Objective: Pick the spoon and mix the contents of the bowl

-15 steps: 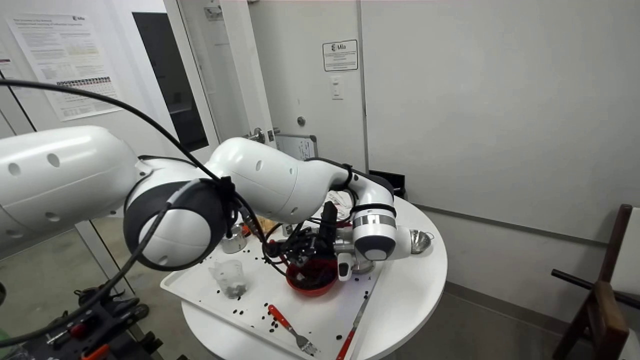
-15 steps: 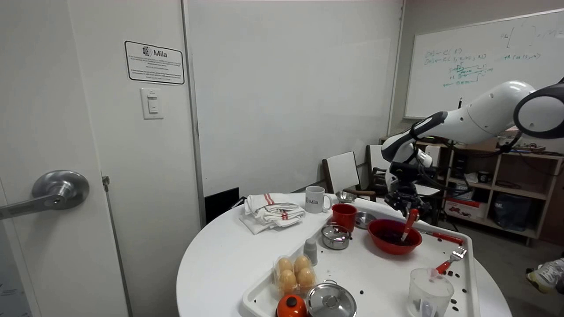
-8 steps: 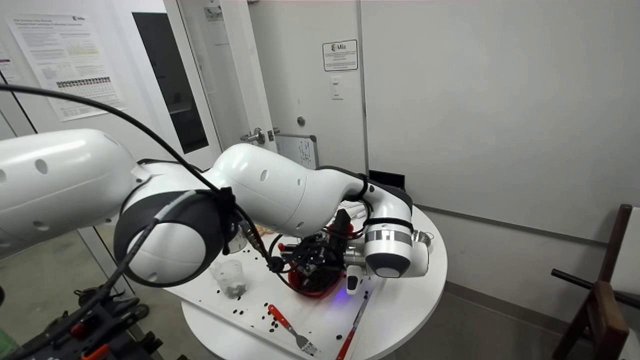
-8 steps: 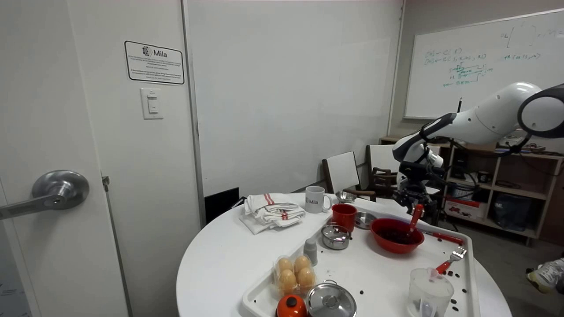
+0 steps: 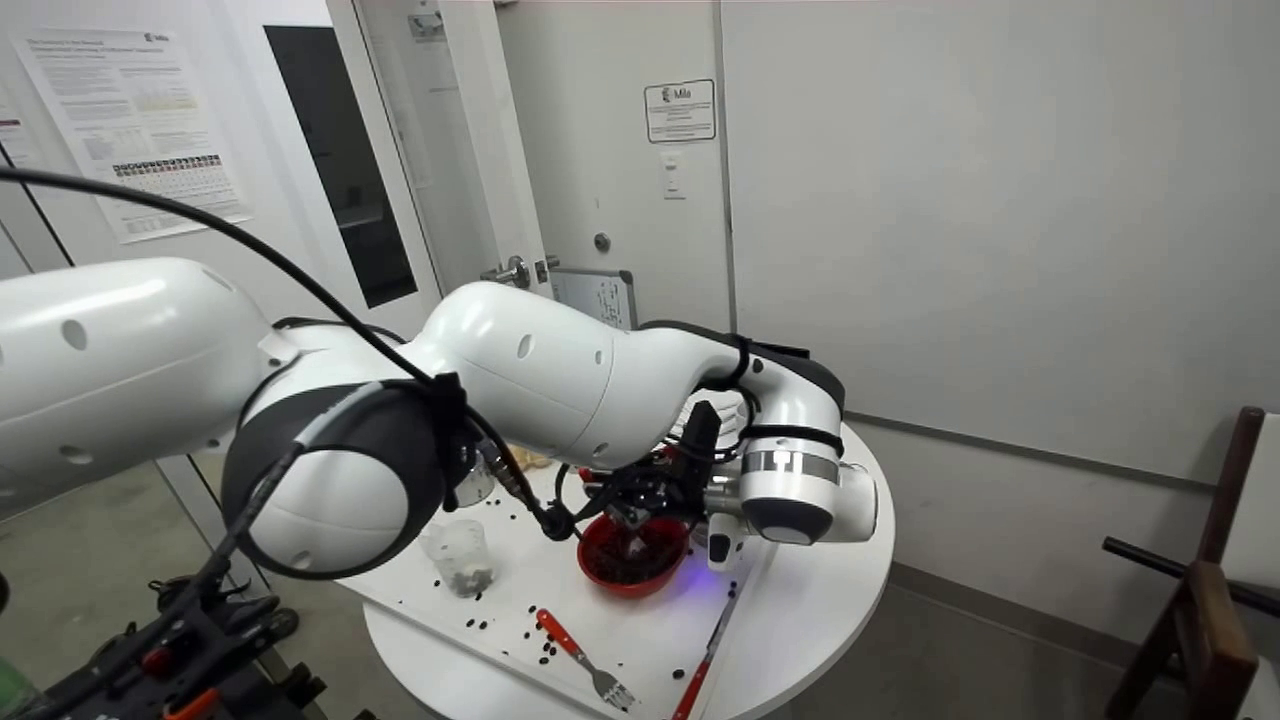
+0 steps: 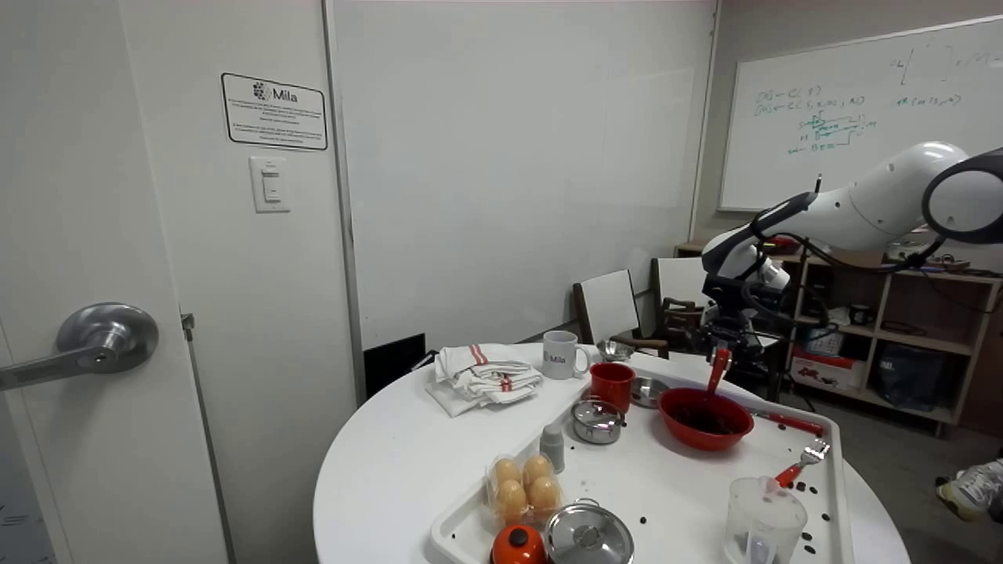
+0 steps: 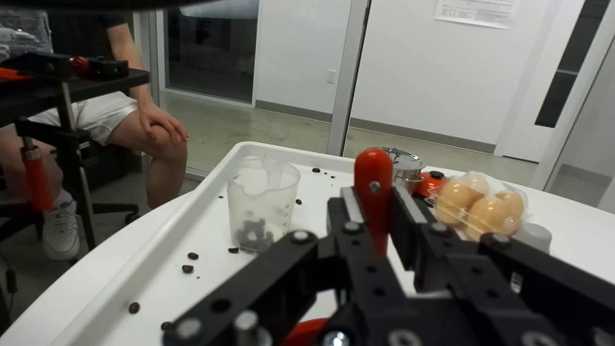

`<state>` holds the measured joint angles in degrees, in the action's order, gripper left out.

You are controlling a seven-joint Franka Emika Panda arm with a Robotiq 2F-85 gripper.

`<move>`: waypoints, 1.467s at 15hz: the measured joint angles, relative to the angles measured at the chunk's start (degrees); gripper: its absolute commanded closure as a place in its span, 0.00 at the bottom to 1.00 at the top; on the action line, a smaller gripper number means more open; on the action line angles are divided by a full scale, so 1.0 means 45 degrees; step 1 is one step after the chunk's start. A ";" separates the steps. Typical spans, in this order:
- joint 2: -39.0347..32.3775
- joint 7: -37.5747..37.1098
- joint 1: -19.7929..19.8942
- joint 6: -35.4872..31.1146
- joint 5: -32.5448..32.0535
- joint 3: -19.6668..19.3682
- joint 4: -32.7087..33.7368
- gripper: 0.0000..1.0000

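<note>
The wide red bowl (image 6: 703, 440) stands on the white tray with dark beans inside. It also shows in an exterior view (image 5: 632, 588), and a bit of its rim shows at the bottom of the wrist view (image 7: 305, 331). My gripper (image 7: 377, 206) is shut on the red handle of the spoon (image 7: 374, 168), with the handle's end sticking up between the fingers. In an exterior view my gripper (image 6: 722, 348) is above the bowl's far side and the spoon (image 6: 716, 374) slants down into the bowl. The spoon's head shows among the beans.
On the tray (image 6: 627, 501) stand a clear measuring cup (image 6: 764, 517), a fork (image 6: 801, 464), a knife (image 6: 795, 424), a red mug (image 6: 611, 384), steel pots (image 6: 597, 423), eggs (image 6: 523, 489) and a grey shaker (image 6: 552, 448). Loose beans lie around. A cloth (image 6: 486, 376) lies beside the tray.
The arm and gripper have shifted and the held spoon has moved from the bowl's near right part to its far side, its handle's lean changing. The bowl has slid slightly.
</note>
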<state>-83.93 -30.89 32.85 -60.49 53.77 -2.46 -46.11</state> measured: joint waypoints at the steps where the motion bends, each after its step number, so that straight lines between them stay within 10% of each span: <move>1: 0.0003 -0.0061 -0.0067 -0.0048 0.0006 0.0020 0.0119 0.93; 14: -0.0018 0.0396 -0.2039 0.0340 -0.1627 0.0072 0.0655 0.93; 22: -0.0065 0.1386 -0.1211 0.0648 -0.2363 -0.0024 -0.0062 0.93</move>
<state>-84.23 -24.65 27.40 -57.58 43.14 -2.57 -46.39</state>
